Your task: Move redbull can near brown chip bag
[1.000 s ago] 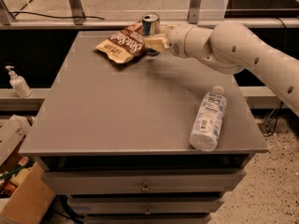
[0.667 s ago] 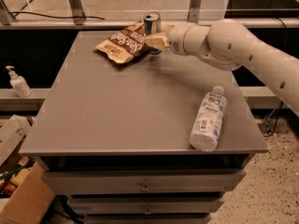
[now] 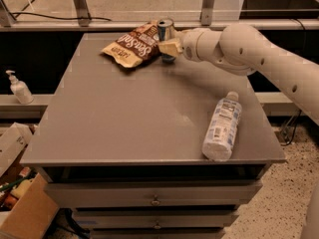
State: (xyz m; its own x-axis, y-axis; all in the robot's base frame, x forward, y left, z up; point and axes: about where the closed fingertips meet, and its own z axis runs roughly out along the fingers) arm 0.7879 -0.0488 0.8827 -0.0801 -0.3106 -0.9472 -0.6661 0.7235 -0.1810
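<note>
Redbull can [image 3: 165, 29] sitting right beside the brown chip bag [image 3: 130, 49], gripper [image 3: 168, 48] still lingering at it

Over the last second the can and gripper are shifting slightly down and to the right; the can is staying upright just to the right of the chip bag's far end, touching it or very nearly so, and the gripper is staying pressed against the can's lower half on the side away from the bag; whether it is clamping the can or has let go cannot be told from this view. The white arm [image 3: 249, 49] is reaching in from the bag's right; the white-labelled clear plastic bottle [image 3: 222, 127] is lying well apart from the bag, towards the near right edge of the grey table [image 3: 124, 118]. Judging by the can's position, the placing is looking essentially done; what is remaining is probably release and withdrawal without tipping the can.
</note>
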